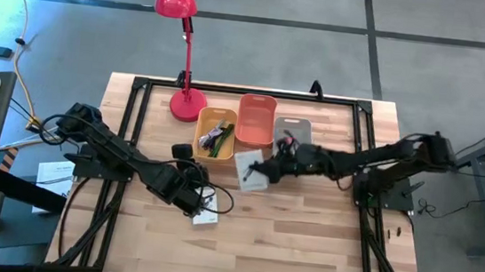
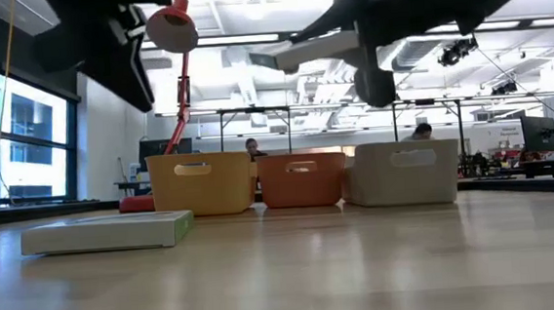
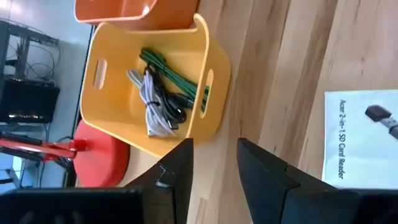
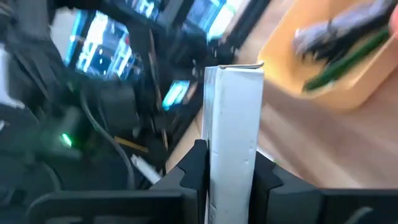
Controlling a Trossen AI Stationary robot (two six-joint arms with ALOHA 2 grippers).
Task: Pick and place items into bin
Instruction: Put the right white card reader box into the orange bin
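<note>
The only readable print stands on the flat white card with black lettering (image 3: 364,140), lying on the pale wooden table top (image 3: 280,68) to the right of the left arm's dark gripper (image 3: 214,163). Seen in the left wrist view, its black line reads "Acer 2-in-1 SD Card Reader", beside a small picture of a dark adapter. No wording can be made out on the white card held edge-on (image 4: 233,124) in the right wrist view.

Pale wood-grain table (image 1: 305,222), smooth plastic yellow bin (image 3: 112,112), matt card box (image 4: 233,143)
</note>
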